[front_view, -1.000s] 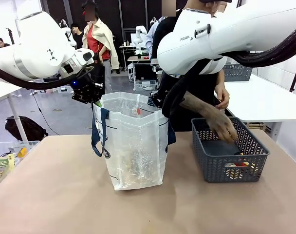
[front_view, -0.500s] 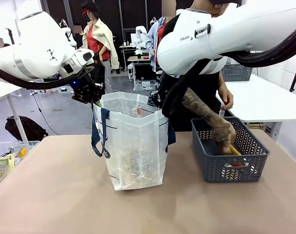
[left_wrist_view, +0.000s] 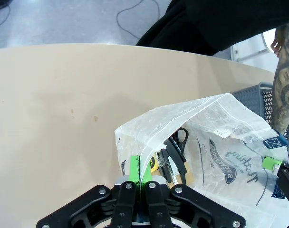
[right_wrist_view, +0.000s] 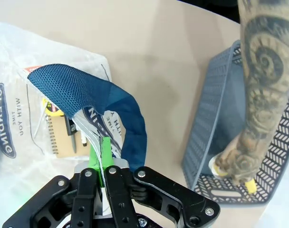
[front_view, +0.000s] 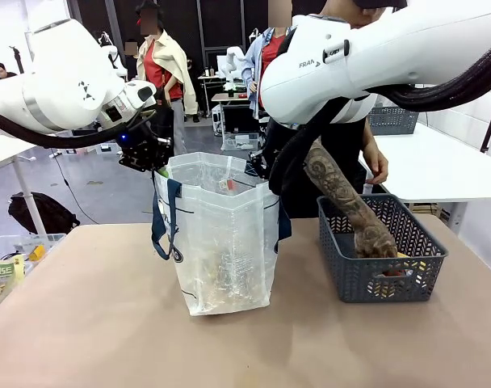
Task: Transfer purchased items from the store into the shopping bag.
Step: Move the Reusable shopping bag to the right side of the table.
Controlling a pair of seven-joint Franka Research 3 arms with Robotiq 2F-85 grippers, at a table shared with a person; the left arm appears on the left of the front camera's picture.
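A tan surface [front_view: 92, 323] spans the foreground. Beside its eight o'clock edge stands a clear plastic bin [front_view: 19, 242] of packaged goods. A black bag [front_view: 39, 212] lies on the grey floor at nine o'clock. A white side table [front_view: 439, 170] at three o'clock carries a grey lattice basket [front_view: 393, 120].

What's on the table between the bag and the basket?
Nothing. In the front view, the strip of table between the bag and the basket is bare. The right wrist view shows the same bare stretch.
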